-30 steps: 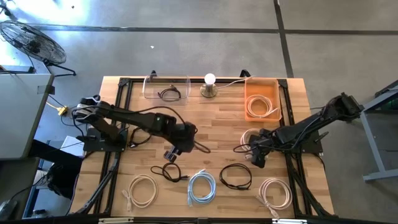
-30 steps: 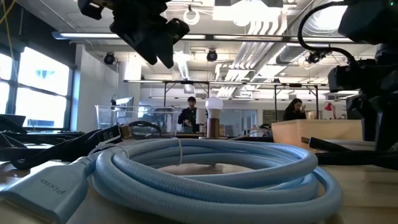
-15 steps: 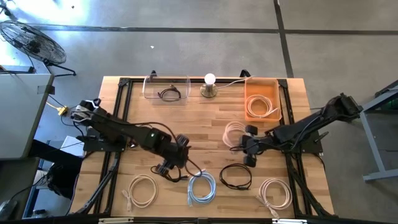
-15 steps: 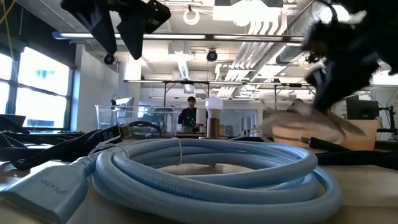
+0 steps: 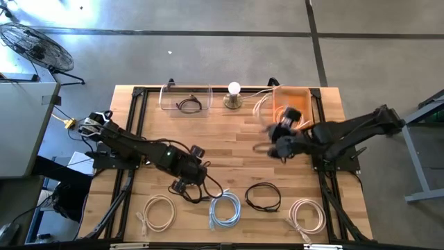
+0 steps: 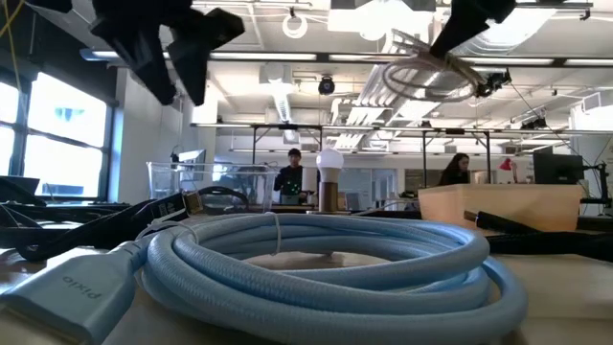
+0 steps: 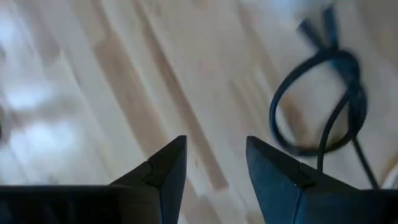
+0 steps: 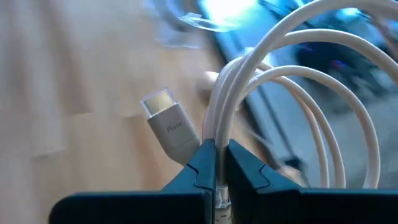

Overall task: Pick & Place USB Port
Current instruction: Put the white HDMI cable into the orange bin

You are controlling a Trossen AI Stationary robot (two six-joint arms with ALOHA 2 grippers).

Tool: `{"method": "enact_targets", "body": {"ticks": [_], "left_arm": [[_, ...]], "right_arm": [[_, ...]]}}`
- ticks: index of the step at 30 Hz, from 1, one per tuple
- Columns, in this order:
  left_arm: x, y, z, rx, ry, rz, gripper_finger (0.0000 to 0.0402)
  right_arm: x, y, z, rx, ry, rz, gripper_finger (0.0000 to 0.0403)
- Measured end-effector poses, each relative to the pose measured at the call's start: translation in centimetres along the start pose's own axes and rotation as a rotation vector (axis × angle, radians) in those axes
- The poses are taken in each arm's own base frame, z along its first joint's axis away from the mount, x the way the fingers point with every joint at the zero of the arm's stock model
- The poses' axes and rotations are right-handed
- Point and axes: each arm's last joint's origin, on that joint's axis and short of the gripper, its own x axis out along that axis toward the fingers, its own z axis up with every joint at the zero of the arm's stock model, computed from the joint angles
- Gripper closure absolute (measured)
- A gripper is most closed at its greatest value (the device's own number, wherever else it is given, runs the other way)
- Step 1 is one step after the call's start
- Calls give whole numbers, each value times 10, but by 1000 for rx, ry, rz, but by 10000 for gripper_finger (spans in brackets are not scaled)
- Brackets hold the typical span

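Wood table (image 5: 229, 132), several coiled cables. Right gripper (image 5: 281, 139) clamped on white cable coil (image 8: 292, 81), lifted clear near the orange bin (image 5: 305, 94) at far right, likely the drop target. Left gripper (image 5: 182, 177), jaws parted and empty, hovers above black cable (image 7: 323, 99).

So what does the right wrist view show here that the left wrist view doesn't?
Only the right wrist view shows the right gripper shut on the white cable, its coils looping up past the fingers, its pale connector hanging beside them above the wooden table.

Only the left wrist view shows the left gripper open and empty, over bare boards with a black cable coiled on them ahead.

Both look past their own two dark fingers onto the same wooden tabletop; neither shows the other arm.
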Motion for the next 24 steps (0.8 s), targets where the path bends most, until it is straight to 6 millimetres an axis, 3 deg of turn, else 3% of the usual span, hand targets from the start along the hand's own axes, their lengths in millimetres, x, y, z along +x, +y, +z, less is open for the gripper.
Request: {"method": "enact_targets", "body": {"ticks": [6,12,20,24], "left_arm": [[-1,1,-12,-101,123,61,241],[-1,0,-13,-148,135,63,241],[-1,0,-13,-150,135,58,241],[-1,0,-13,-149,136,58,241]], "right_arm": [[22,-46,-6,230,198,-178,395],[58,-73,-32,349,416,-218,395],[111,-74,-79,418,518,-96,395],[127,-71,-102,446,528,-102,395]]}}
